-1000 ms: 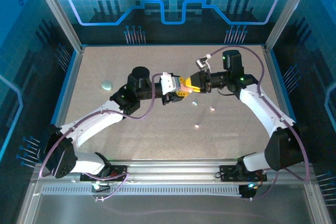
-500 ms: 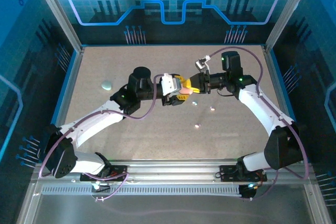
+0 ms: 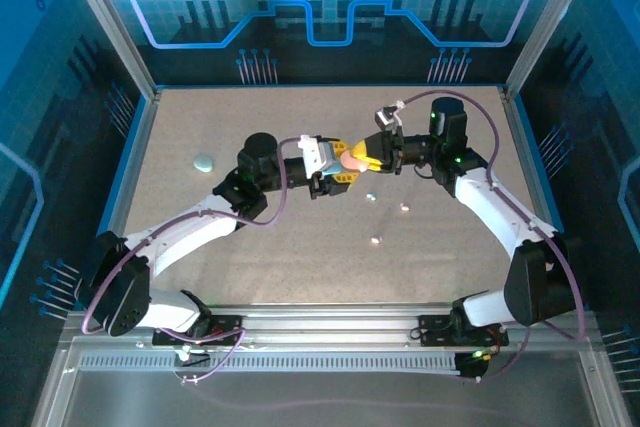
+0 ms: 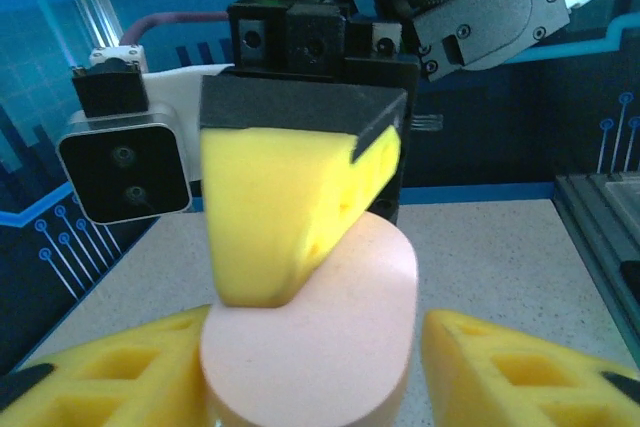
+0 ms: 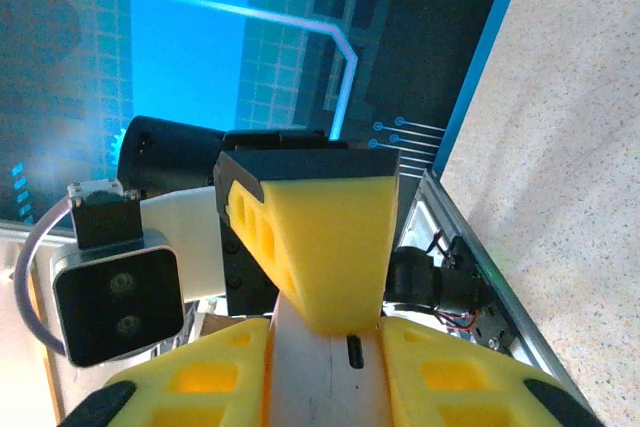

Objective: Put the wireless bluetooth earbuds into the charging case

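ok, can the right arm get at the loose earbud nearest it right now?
Probably not yet. The right pincer is shut on the pink case, with the left pincer around it too. The earbud lies bare on the table, nothing over it.

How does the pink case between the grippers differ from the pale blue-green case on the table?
The pink case is pink and pinched in the right gripper, up off the table; the blue-green case is pale, untouched, lying flat on that table towards its left side. Both are smooth, rounded ovals.
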Available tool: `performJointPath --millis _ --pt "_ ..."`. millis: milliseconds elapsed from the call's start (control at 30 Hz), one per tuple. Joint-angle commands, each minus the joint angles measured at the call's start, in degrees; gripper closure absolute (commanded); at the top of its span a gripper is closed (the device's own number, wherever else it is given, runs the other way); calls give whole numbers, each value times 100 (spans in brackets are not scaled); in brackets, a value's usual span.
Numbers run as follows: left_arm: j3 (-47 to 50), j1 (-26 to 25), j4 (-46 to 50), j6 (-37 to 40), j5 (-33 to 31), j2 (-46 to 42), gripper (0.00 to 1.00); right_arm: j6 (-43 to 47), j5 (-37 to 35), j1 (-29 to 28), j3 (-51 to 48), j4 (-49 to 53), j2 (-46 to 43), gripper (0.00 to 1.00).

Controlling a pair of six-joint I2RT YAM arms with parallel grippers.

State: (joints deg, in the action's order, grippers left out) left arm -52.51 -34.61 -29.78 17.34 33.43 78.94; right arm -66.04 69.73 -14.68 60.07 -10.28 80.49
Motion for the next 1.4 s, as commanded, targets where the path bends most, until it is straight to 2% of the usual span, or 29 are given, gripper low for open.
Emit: performJointPath --millis 0,100,233,333,533,600,667,767,833,933,1033,1200,1367 --pt "48 25 -326 -112 276 77 51 -169 97 4 -20 -281 -122 83" --pt "39 29 -312 -118 312 104 53 -232 85 -44 -4 -348 -120 83" --pt "23 28 -299 -110 357 126 48 -348 92 -80 22 -457 -112 83" --pt "-13 22 -258 -66 349 133 48 -342 75 -97 22 -457 -89 82" --pt "-49 25 -151 -26 309 122 63 -227 17 -120 38 -283 -77 80" --pt "-47 22 -118 -16 273 96 69 278 -57 -118 167 392 -110 76" --pt "-40 24 -42 21 195 52 73 1079 -270 -87 412 1494 -161 69" --pt "-64 25 281 183 81 -51 74 2351 -593 -8 881 3142 -190 58" --pt "-157 20 682 323 31 -127 74 2737 -636 53 987 3595 -240 51" --pt "-197 21 899 401 -65 -192 74 2869 -486 87 980 3726 -291 49" --pt "-222 20 929 382 -69 -212 74 3101 -433 90 1024 4011 -292 50" --pt "-286 25 963 330 -4 -203 73 3128 -299 90 950 4012 -325 58" --pt "-312 25 956 253 6 -186 72 2910 -177 86 834 3733 -321 75"
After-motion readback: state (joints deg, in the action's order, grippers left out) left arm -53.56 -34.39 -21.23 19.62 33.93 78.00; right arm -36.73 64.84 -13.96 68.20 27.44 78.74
